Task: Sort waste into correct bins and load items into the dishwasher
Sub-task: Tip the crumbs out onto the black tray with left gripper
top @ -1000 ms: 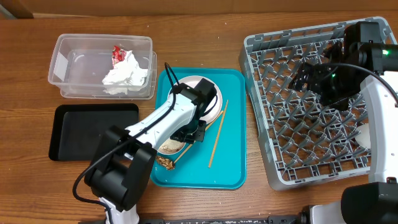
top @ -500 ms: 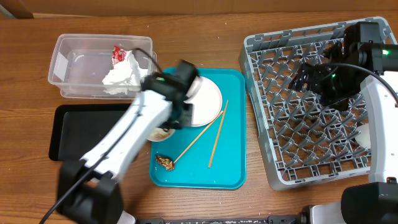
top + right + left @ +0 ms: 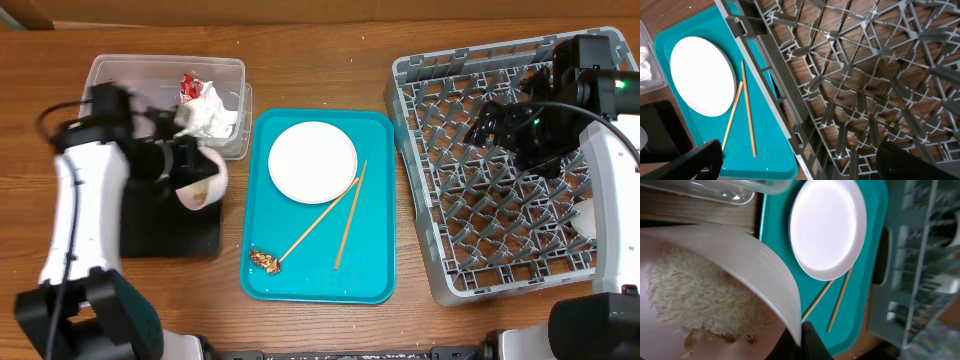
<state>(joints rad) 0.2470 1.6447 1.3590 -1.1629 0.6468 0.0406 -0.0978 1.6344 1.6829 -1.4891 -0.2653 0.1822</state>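
Observation:
My left gripper [image 3: 190, 160] is shut on the rim of the small pink bowl [image 3: 203, 180] and holds it tilted above the black tray [image 3: 150, 225]. In the left wrist view its fingertips [image 3: 802, 336] pinch the bowl's rim [image 3: 765, 270], and white rice [image 3: 700, 300] with brown scraps lies inside. The round plate [image 3: 312, 162] and two chopsticks [image 3: 348, 215] lie on the teal tray [image 3: 370, 270]. The clear tub [image 3: 130, 105] holds the napkin [image 3: 208, 120] and the red wrapper [image 3: 188, 88]. My right gripper [image 3: 500, 125] is open and empty above the grey dish rack [image 3: 510, 200].
A brown food scrap [image 3: 265, 260] lies at the teal tray's front left, by a chopstick tip. The right wrist view shows the rack's pegs [image 3: 865, 75], the plate [image 3: 702, 75] and the chopsticks [image 3: 747, 107]. The grey-blue bowl is out of view.
My left arm lifted the pink bowl off the teal tray and swung it left, over the black tray. The plate now lies uncovered. The right arm has not moved.

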